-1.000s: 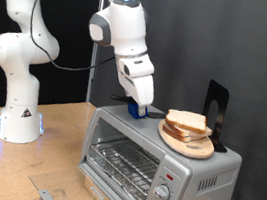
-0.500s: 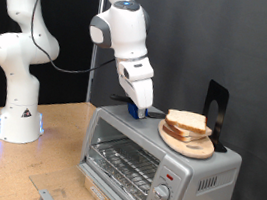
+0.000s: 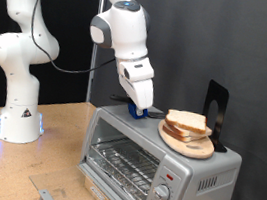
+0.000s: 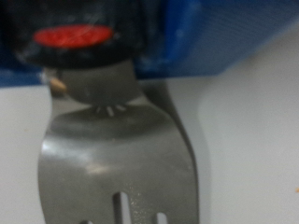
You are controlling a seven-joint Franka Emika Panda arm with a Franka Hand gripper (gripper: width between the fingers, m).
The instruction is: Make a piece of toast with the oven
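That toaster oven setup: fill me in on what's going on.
A white Franka arm has its gripper down on top of the silver toaster oven, just to the exterior view's left of a round wooden board stacked with bread slices. The wrist view shows a metal spatula-like tool close under the gripper. The oven's glass door is open and its wire rack looks empty. No bread is in the gripper.
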